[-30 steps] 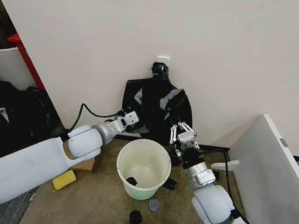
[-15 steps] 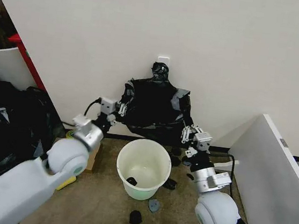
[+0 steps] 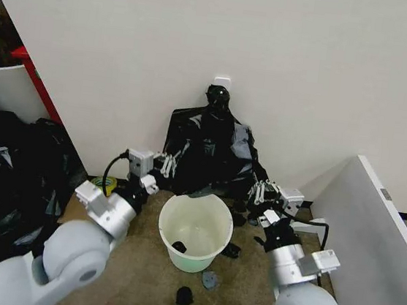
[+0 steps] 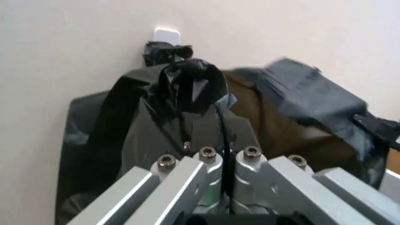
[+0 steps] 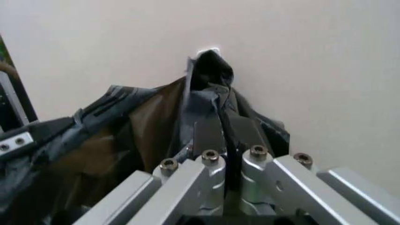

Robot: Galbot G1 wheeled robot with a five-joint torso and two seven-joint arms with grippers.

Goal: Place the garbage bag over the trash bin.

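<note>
Since half a second ago the left arm has risen more than the right, and the garbage bag [image 3: 211, 153] now hangs between them against the wall. The left gripper [image 3: 167, 165] is pinched tight on the bag's left edge, above the trash bin's [image 3: 195, 229] left rim. The right gripper [image 3: 261, 191] is clamped on the bag's right edge, beside the bin's right rim. The bag's lower edge hangs just over the bin's far rim. The bag's top reaches a white wall hook [image 3: 223, 80].
</note>
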